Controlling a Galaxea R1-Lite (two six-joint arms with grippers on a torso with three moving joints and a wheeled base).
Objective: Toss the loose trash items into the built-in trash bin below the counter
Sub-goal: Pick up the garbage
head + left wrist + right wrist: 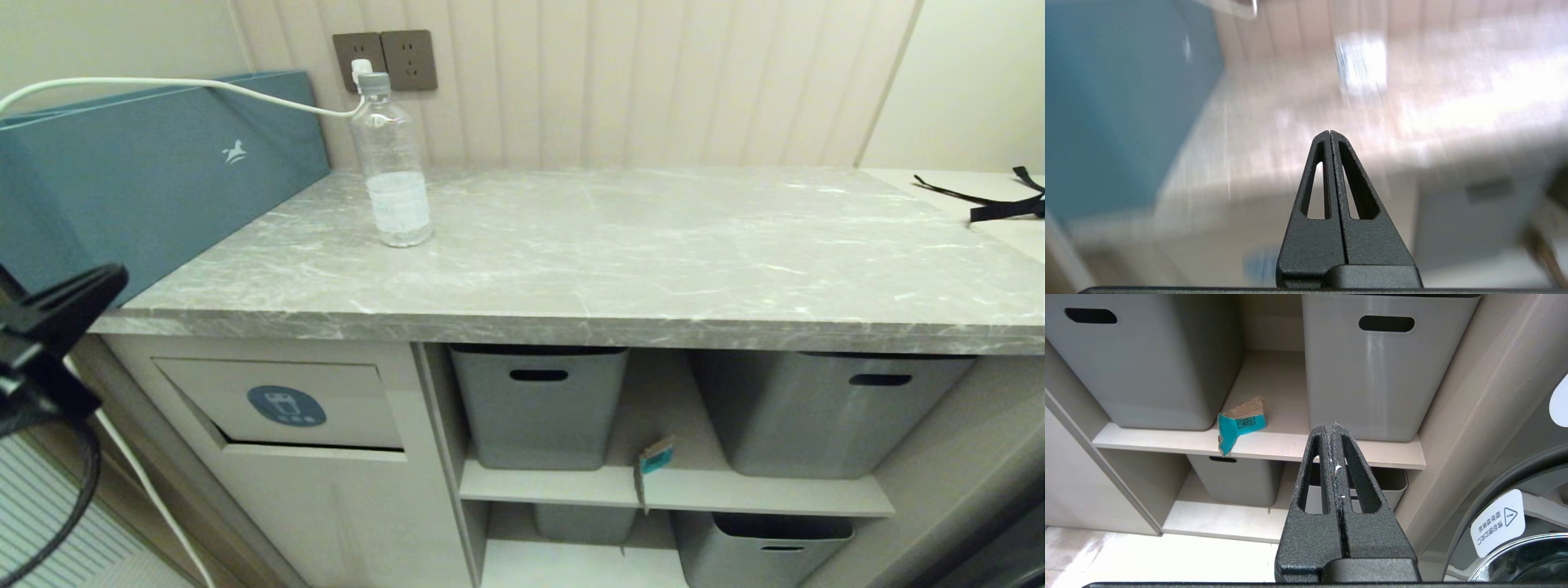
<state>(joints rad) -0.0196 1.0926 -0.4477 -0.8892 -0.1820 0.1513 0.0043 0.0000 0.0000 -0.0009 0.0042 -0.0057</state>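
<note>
The left gripper (1329, 132), jaws pressed together on nothing, sits at nine o'clock of the head view, well short of the water bottle (393, 163) standing at eleven o'clock on the counter (653, 245). The right gripper (1331, 426), equally closed and empty, faces the shelf where a teal scrap (1240, 426) overhangs the front edge. The bin flap (286, 406) below seems slightly ajar.

counter (653, 245) bears bottle (392, 163); shelf (735, 490) holds scrap (655, 457).
</note>
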